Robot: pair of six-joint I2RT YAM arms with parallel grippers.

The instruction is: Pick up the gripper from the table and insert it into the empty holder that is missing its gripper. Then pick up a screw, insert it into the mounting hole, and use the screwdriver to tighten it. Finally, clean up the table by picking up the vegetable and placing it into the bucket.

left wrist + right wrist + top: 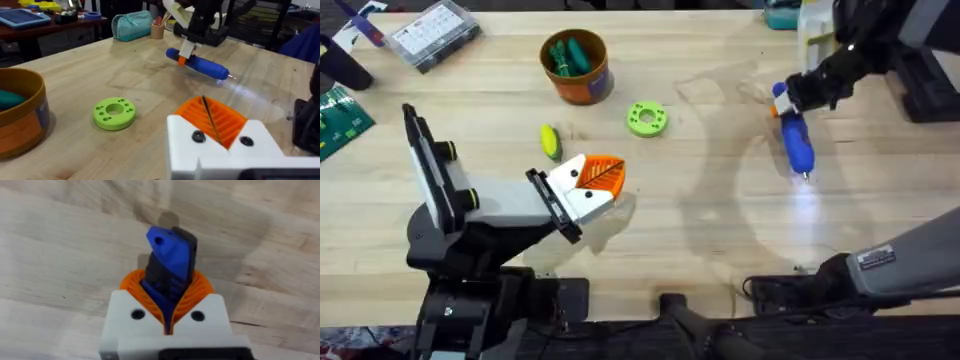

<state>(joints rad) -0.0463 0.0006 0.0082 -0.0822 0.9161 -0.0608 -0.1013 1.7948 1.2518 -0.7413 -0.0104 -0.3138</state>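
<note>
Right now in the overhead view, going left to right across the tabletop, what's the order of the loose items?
Vegetable → bucket → lime-green ring → screwdriver, held by the right gripper.

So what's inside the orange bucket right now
The bucket holds green pieces, teal in the left wrist view. What they are is unclear, and they hide its bottom. The vegetable lies outside on the table.

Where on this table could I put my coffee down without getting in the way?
Bare wood lies between the green ring and the screwdriver, and along the near edge right of the left end effector. It is crowded around the bucket, vegetable and parts box.
</note>
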